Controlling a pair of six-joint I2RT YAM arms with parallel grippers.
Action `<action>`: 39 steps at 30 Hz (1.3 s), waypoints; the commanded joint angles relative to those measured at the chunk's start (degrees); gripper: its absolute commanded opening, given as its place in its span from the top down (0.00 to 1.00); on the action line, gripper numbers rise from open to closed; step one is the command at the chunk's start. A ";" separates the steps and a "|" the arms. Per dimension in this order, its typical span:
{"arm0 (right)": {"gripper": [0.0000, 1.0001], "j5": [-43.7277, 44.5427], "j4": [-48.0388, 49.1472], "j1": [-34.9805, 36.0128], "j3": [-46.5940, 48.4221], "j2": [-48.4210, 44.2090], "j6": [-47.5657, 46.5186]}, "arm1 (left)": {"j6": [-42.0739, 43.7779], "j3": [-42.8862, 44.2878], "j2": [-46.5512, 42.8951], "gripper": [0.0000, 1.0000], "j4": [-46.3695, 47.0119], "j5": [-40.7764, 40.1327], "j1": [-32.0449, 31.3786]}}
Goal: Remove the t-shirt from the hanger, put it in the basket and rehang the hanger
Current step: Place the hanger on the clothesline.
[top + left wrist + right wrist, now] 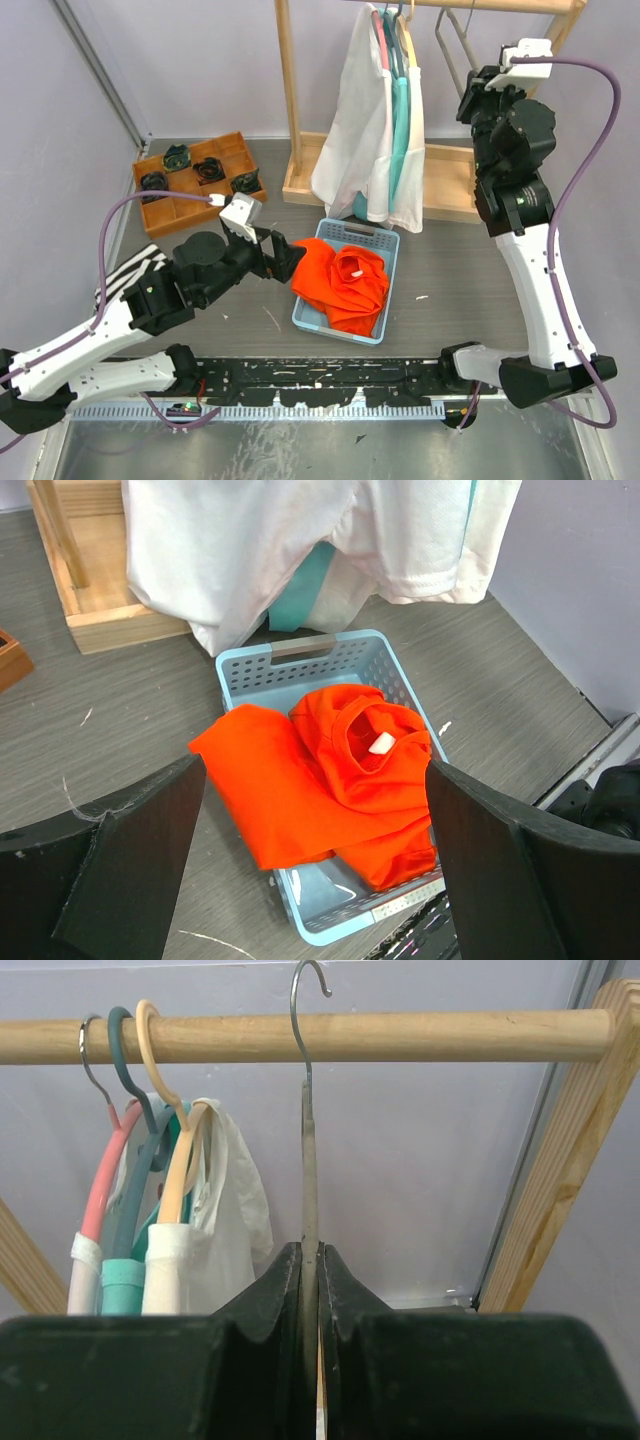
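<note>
Wooden compartments of a shallow sorting tray (180, 208) hold small black parts at the far left corner of the grey table (450, 270); we judge that it plays no part in this task. Next is the left gripper (315, 810), jaws spread wide and holding nothing, poised just beside the left rim of the light blue perforated plastic basket (362, 232) in the middle of the table. The bright orange t-shirt (340, 285) lies crumpled in that basket with one fold spilling over the left rim. It is on no hanger, so we judge the removal done.

Behind the basket, white and teal garments (345, 130) hang from pink, teal and cream hangers (105, 1170) on the round wooden rail (450, 1032). At the right, the right gripper (310, 1260) is clenched on the stem of a bare thin beige plastic hanger (308, 1160). Its hook stands at the rail, but we cannot tell whether it rests there.
</note>
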 commanded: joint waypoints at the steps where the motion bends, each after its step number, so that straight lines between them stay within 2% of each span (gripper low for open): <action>1: 1.00 -2.50 4.55 -1.92 3.64 1.27 1.71 | 0.40 -0.66 -1.15 0.02 2.11 -1.07 -0.14; 15: 0.99 -8.69 3.83 -9.22 -0.02 1.84 7.98 | 0.41 0.02 -0.46 0.02 1.57 -1.27 -0.16; 16: 0.96 -8.48 3.30 -9.31 -0.43 1.50 8.35 | 0.45 0.15 -0.41 0.02 1.60 -1.23 -0.14; 19: 0.78 -7.47 1.07 -9.41 -0.92 0.51 9.14 | 0.50 0.44 -0.30 0.02 1.37 -1.14 -0.16; 21: 0.74 -6.07 0.04 -9.41 -1.71 -0.61 9.71 | 0.59 0.56 -0.25 0.02 1.40 -1.08 -0.19; 24: 0.51 -5.07 -1.50 -9.41 -2.48 -2.63 10.92 | 0.67 0.74 -0.08 0.02 1.41 -0.93 -0.13; 26: 0.43 -3.19 -2.18 -9.41 -3.20 -4.58 11.36 | 0.67 0.84 -0.07 0.02 1.33 -0.85 -0.15; 33: 0.39 -4.15 -4.37 -9.41 -3.43 -9.64 11.15 | 1.00 0.82 -0.51 0.02 1.90 -0.89 -0.14; 39: 0.38 -15.27 -4.47 -9.41 -1.94 -11.15 12.85 | 1.86 1.73 0.36 0.02 2.58 -0.96 -0.21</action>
